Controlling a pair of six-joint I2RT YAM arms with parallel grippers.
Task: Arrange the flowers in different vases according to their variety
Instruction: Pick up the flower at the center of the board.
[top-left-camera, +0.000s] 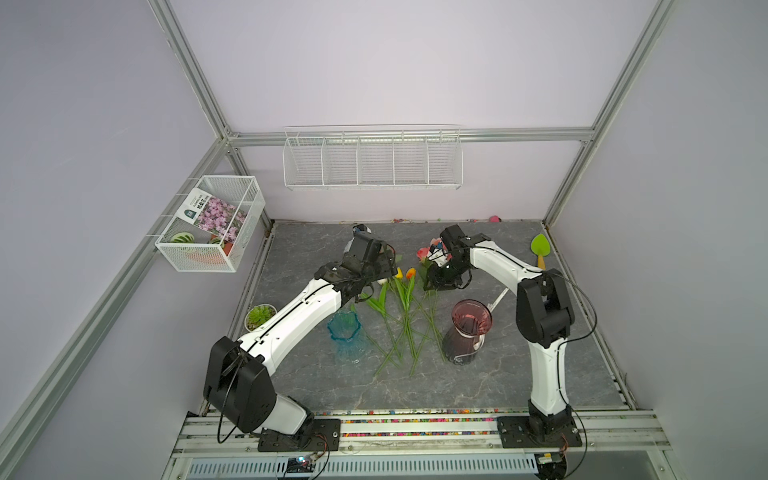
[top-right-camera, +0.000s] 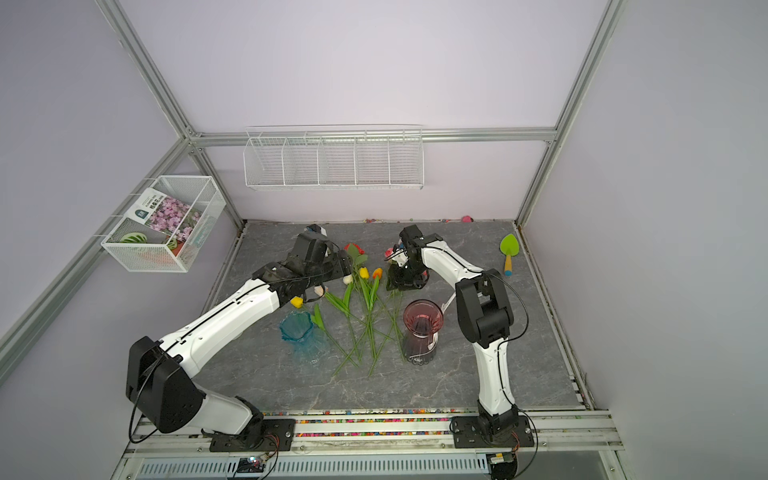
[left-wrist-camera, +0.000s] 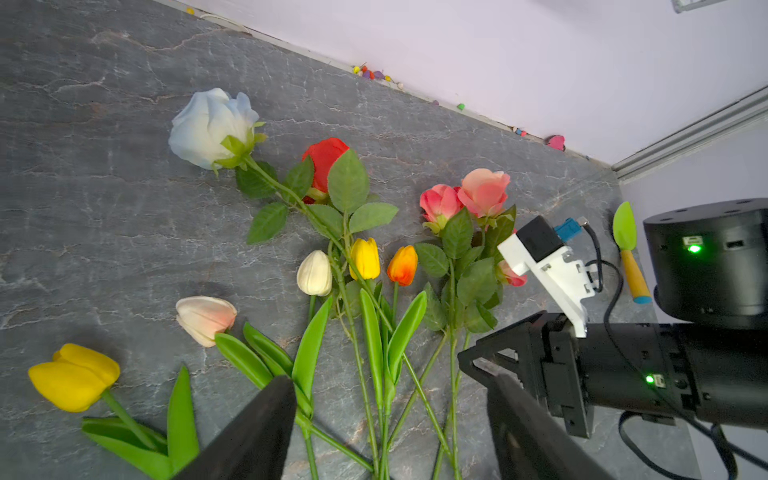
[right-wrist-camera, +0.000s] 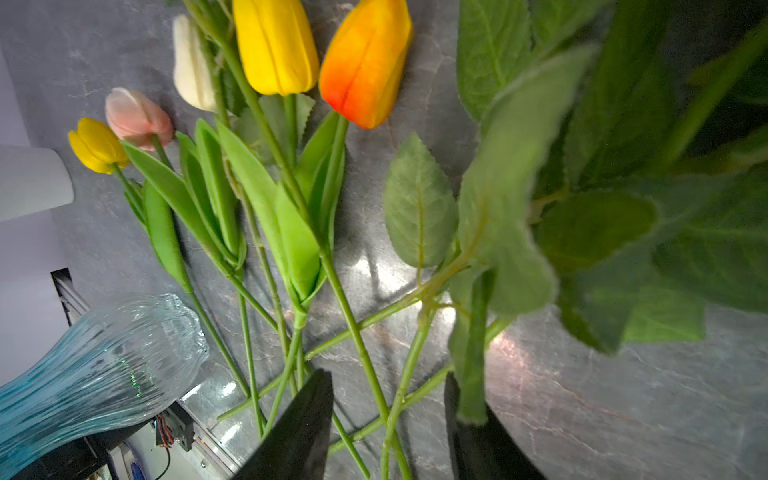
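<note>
The flowers lie fanned on the grey slab, stems crossing between the two vases. The roses are a white-blue one (left-wrist-camera: 212, 124), a red one (left-wrist-camera: 324, 160) and coral-pink ones (left-wrist-camera: 484, 191). The tulips are cream (left-wrist-camera: 314, 273), yellow (left-wrist-camera: 365, 258), orange (left-wrist-camera: 402, 266), pale pink (left-wrist-camera: 205, 318) and another yellow (left-wrist-camera: 75, 376). The teal vase (top-left-camera: 344, 332) and the maroon vase (top-left-camera: 469, 328) stand upright and hold nothing. My left gripper (left-wrist-camera: 390, 380) is open above the tulip stems. My right gripper (right-wrist-camera: 386, 378) straddles the coral-pink roses' stems with its fingers apart; a rose leaf lies over one finger.
A succulent in a white pot (top-left-camera: 260, 316) sits by the left arm. A green trowel (top-left-camera: 540, 249) lies at the back right. A wire basket (top-left-camera: 210, 224) hangs on the left wall and a wire rack (top-left-camera: 372, 162) on the back wall.
</note>
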